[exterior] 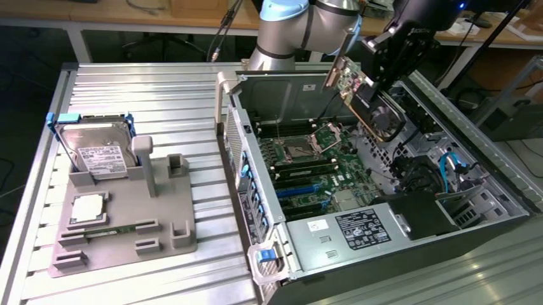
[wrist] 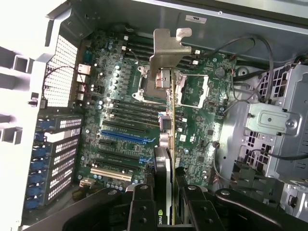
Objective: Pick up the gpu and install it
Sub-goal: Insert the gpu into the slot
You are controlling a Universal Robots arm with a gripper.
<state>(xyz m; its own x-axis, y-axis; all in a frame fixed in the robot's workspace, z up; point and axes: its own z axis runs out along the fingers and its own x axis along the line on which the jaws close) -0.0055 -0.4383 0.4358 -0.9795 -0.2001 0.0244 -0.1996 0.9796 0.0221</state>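
Observation:
The gpu (exterior: 367, 105), a tan-green card with a dark round cooler and a silver end bracket, hangs tilted above the open computer case (exterior: 254, 210). My gripper (exterior: 376, 79) is shut on its upper edge. In the wrist view the gpu (wrist: 169, 144) shows edge-on between my black fingers (wrist: 141, 204), its bracket pointing away from the camera over the processor socket. My gripper (wrist: 167, 204) holds it well above the motherboard (wrist: 120, 110). The blue expansion slot (wrist: 122, 136) lies off to one side of the card, apart from it.
At the exterior view's left a grey fixture (exterior: 161, 244) holds a silver hard drive (exterior: 98, 149), a processor (exterior: 88, 208) and a memory stick (exterior: 110, 230). Inside the case sit a power supply (exterior: 357, 232), cables and a drive cage (wrist: 274, 125). The case stands on a slatted metal table (exterior: 144, 89).

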